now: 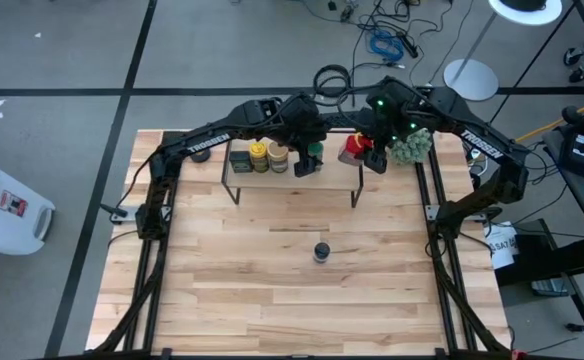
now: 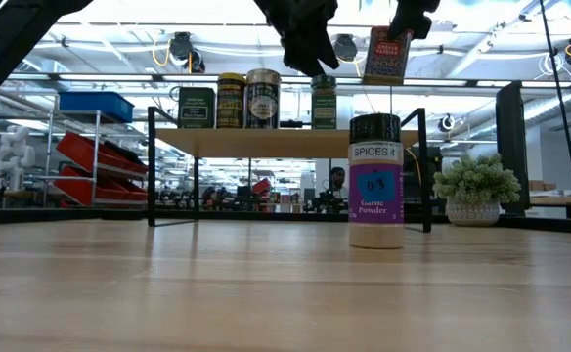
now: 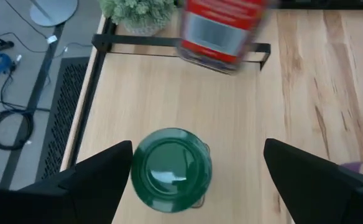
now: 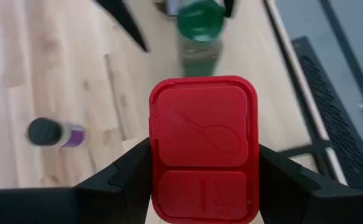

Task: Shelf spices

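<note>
Four spice containers stand in a row on the shelf, the low wooden-topped rack on black legs at the twelve o'clock end of the counter: going from the nine o'clock end toward three o'clock they are the dark boxy tin, the yellow-lidded jar, the tan-lidded jar and the green-lidded jar. The left gripper hangs just above the green-lidded jar, its fingers spread wide on either side of the green lid and clear of it, holding nothing. The right gripper is clamped on the red square tin, one finger against each side, and carries it in the air above the three o'clock end of the shelf, close beside the green-lidded jar; in the low view the tin hangs slightly tilted, its base clear of the board. A fifth jar, labelled garlic powder with a purple label and dark lid, stands upright on the counter near its centre, well apart from the shelf toward six o'clock. A small fuzzy green plant in a pale pot sits on the counter just past the shelf's three o'clock end.
</note>
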`<action>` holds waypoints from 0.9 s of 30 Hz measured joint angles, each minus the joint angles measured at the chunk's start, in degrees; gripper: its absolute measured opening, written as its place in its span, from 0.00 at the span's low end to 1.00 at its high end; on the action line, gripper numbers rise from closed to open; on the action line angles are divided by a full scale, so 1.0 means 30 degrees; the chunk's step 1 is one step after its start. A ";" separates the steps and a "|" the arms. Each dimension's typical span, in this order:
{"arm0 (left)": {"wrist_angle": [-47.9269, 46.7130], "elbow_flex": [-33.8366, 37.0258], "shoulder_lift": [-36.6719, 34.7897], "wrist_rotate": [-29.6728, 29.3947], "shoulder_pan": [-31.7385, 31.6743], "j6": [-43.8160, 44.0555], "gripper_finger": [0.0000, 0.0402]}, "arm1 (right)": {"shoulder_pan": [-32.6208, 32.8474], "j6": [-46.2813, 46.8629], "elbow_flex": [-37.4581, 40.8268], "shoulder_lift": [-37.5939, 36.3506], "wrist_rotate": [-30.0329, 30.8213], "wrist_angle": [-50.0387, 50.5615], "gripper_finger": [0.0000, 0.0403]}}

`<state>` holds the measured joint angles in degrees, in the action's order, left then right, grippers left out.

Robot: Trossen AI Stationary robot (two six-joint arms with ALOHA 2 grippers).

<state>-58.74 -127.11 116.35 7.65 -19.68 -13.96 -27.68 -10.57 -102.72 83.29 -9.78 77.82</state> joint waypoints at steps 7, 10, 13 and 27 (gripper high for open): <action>-0.0224 0.0000 0.0214 0.0156 -0.0036 0.0031 0.93 | 0.0000 -0.0889 0.0000 0.0000 -0.0372 -0.0546 0.53; -0.0110 0.0000 0.0284 0.0091 -0.0044 0.0031 0.93 | 0.0000 -0.0882 0.0000 0.0000 -0.0372 -0.0815 0.53; -0.0201 0.0000 0.0419 -0.0072 -0.0044 0.0024 0.91 | 0.0000 -0.0868 0.0000 0.0000 -0.0372 -0.0872 0.53; -0.0678 0.0000 0.0594 -0.0634 -0.0044 0.0053 0.63 | 0.0000 -0.0708 0.0000 0.0000 -0.0369 -0.0849 0.53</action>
<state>-60.77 -127.11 118.13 5.75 -19.81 -13.80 -27.68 -12.69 -102.72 83.29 -10.88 75.28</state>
